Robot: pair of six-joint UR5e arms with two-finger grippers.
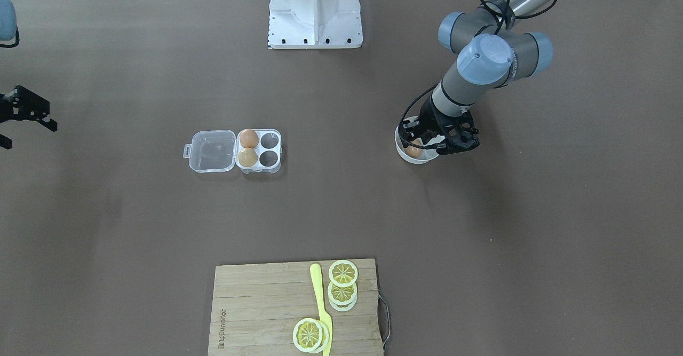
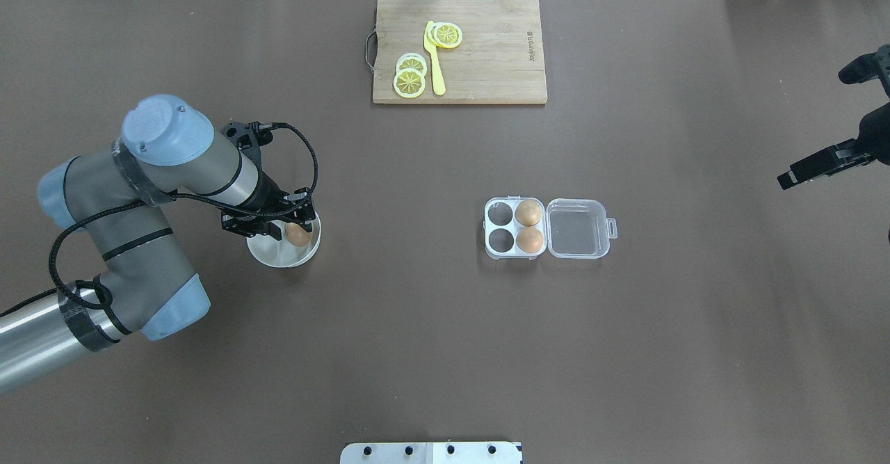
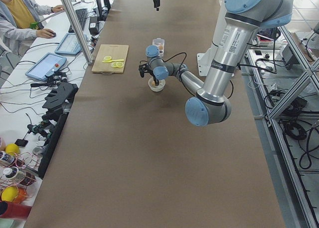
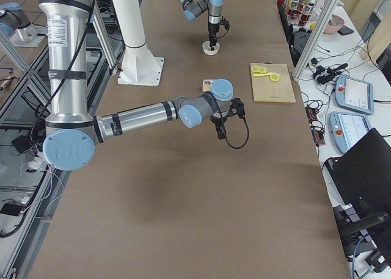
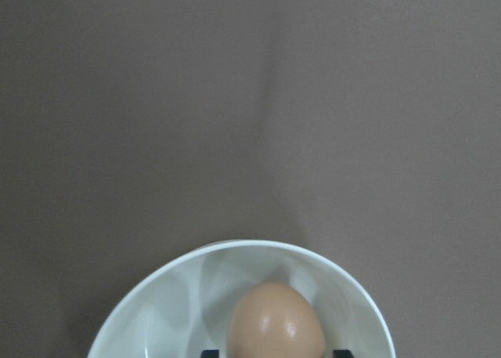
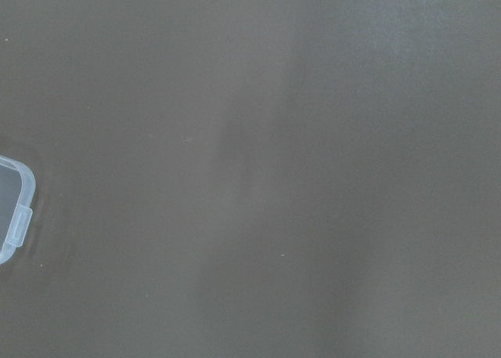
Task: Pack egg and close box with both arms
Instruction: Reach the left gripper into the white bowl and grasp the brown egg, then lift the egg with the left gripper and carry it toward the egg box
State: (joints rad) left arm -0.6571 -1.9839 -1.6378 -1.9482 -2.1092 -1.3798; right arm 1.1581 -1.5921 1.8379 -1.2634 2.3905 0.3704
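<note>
A bamboo cutting board [image 2: 487, 67] lies at the worktop's [image 2: 417, 339] far edge, carrying one yellow knife [image 2: 436, 67] and two clusters of lemon slices [image 2: 409, 74], well apart from everything else. There are three eggs. Two fill the box's [image 2: 514, 228] cells beside its open lid and two cells stand empty. The egg [image 2: 298, 235] sits in the white bowl [image 2: 278, 255]. The left arm [image 2: 139, 220] bends down into the bowl, its pincer [image 2: 281, 222] straddling the egg – gripping or not, I cannot tell. The right pincer [image 2: 827, 161] hovers aside, cropped – wide open.
</note>
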